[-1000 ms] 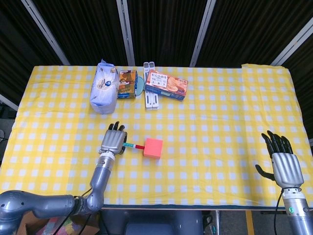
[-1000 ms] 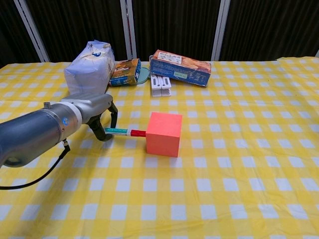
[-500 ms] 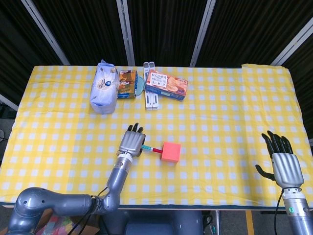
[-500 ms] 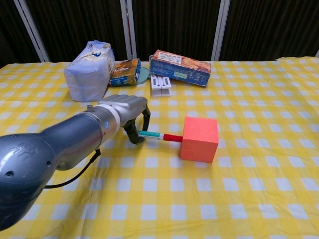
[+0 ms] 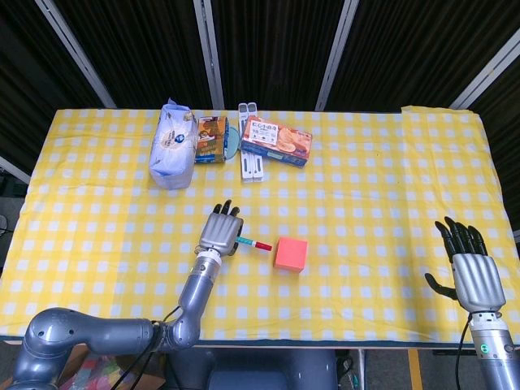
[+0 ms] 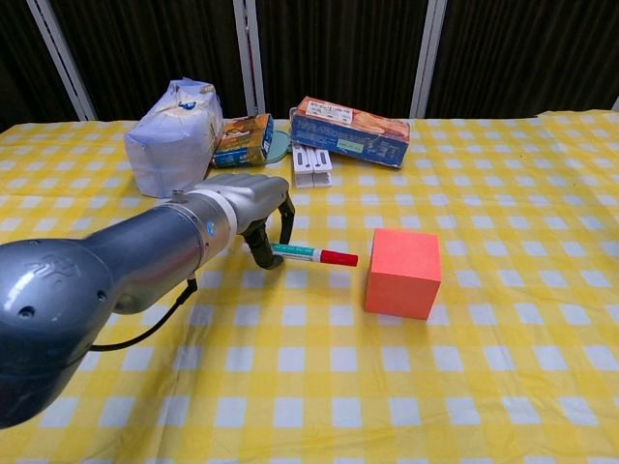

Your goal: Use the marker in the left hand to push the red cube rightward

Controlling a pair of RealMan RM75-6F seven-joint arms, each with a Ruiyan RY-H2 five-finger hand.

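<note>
The red cube sits on the yellow checked tablecloth near the table's middle front. My left hand grips a marker with a teal barrel and red cap, pointing right toward the cube. A small gap separates the marker's red tip from the cube's left face. At the front right, my right hand rests with its fingers spread and nothing in it; the chest view does not show it.
Along the back of the table lie a white bag, a small orange box, a blue plate, two white remotes and a biscuit box. The table's front edge runs well below the cube.
The left hand pushed the cube rightward with the marker, then drew back slightly; the tip now stands clear of the cube. The right hand has not moved.
</note>
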